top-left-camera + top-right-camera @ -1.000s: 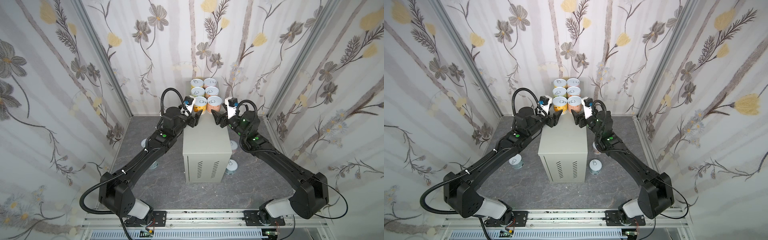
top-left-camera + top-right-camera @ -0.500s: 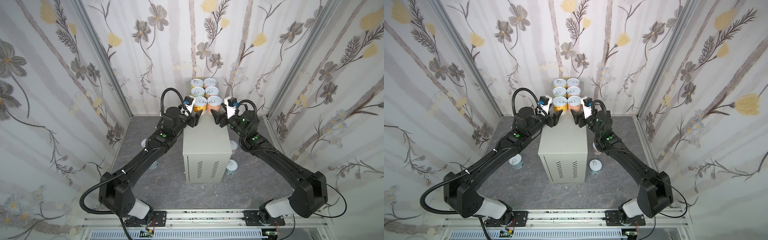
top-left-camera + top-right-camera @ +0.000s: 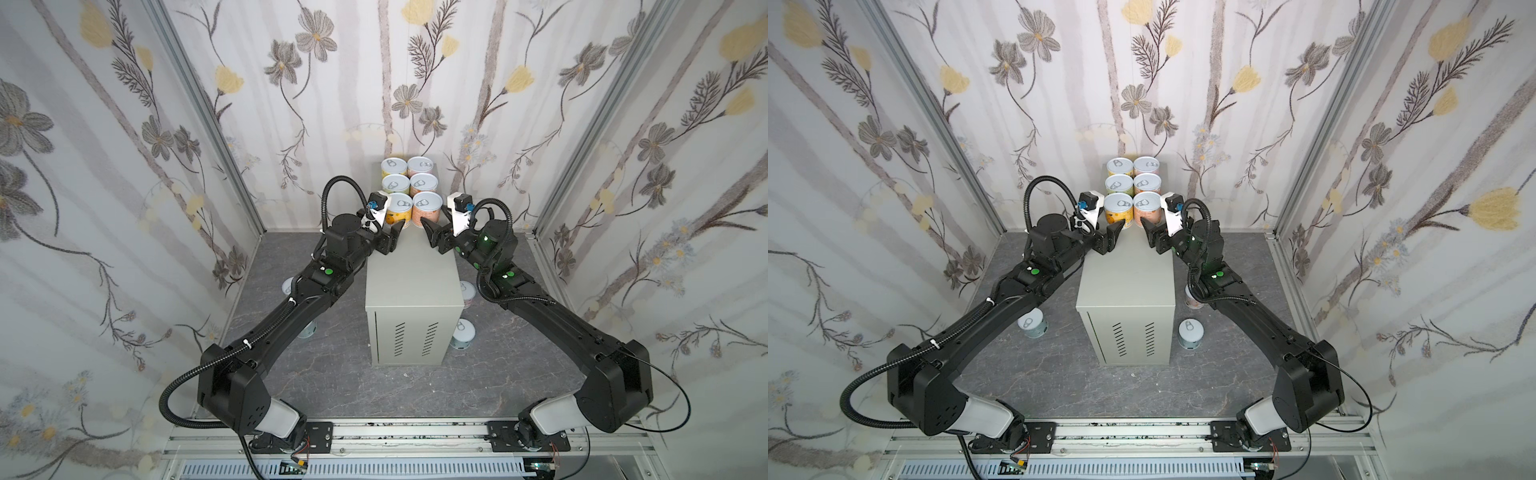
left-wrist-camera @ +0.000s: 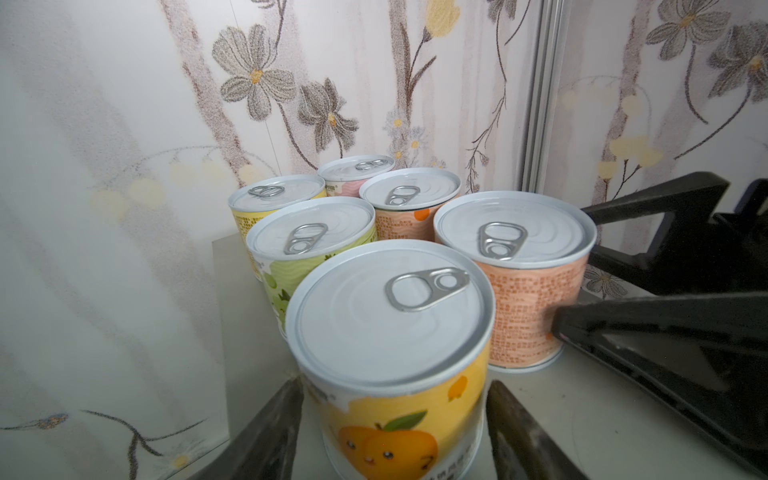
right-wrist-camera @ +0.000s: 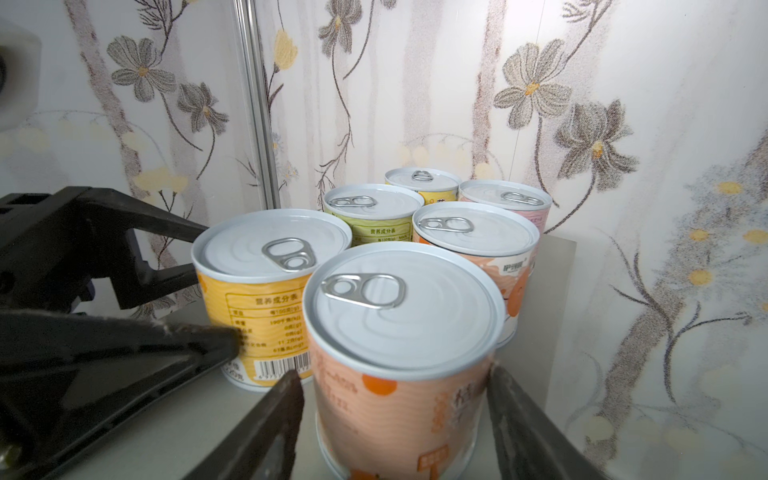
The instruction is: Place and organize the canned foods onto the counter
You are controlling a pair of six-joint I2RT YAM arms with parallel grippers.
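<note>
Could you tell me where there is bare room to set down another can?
Bare: the counter top from the front pair of cans to its front edge, and the floor before it. Crowded: the counter's back, six cans in pairs with the left gripper and right gripper at the front two, and the floor at both sides, with loose cans.

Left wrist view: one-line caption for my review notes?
Left hand straddles the yellow can, one of six cans on the counter; right hand straddles the neighbouring peach can.

Bright, even light (soft shadows); foreground blurred.
</note>
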